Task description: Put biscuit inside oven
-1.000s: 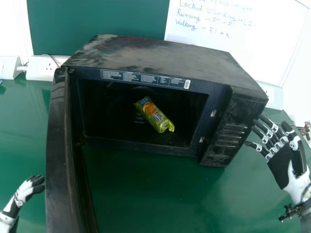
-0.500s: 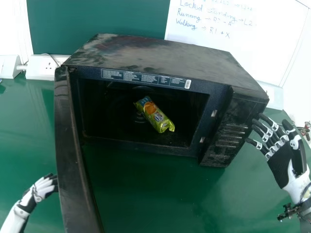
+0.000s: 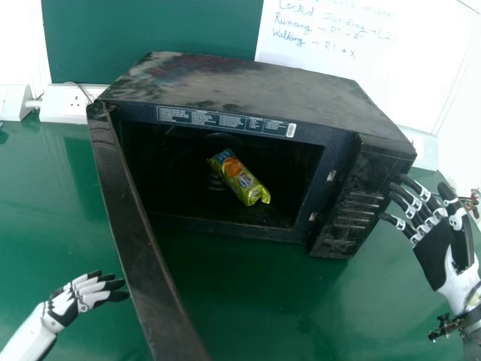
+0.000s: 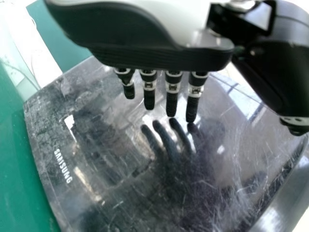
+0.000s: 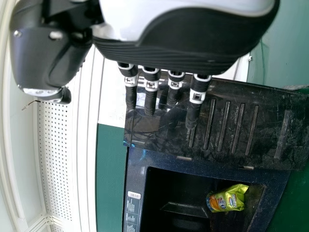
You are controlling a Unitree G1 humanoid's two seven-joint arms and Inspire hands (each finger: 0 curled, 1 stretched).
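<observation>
Nearest, at the robot's left, the left hand [image 3: 79, 298] is open and empty, its fingers [image 4: 171, 94] loosely straight and pointed at the outer face of the door [image 3: 144, 256]; the fingertips are very close to that glossy face, and whether they touch it I cannot tell; the door stands partly open, hinged on the robot's left side of the oven [image 3: 240, 86], its free edge swung out over the green table [image 3: 240, 301].

Across on the other side, the right hand [image 3: 443, 252] is open too, fingers spread and slightly bent, holding nothing; it is just beside the control panel [image 3: 349, 210], well apart from the door.

Farther in, the biscuit packet [image 3: 240, 178] lies aslant inside the oven cavity, clear of the door's path as far as I can judge; so the placing itself looks done, and the step in hand is most likely closing up.

The next move calls for a steady push with the left hand on the outside of the door, following its arc round to the latch side; pressing too near the hinge would give little leverage, and a hard shove could slide the oven; the right hand could brace that side, fingers kept out of the closing gap.

Behind stands a whiteboard [image 3: 361, 68] with handwriting.
</observation>
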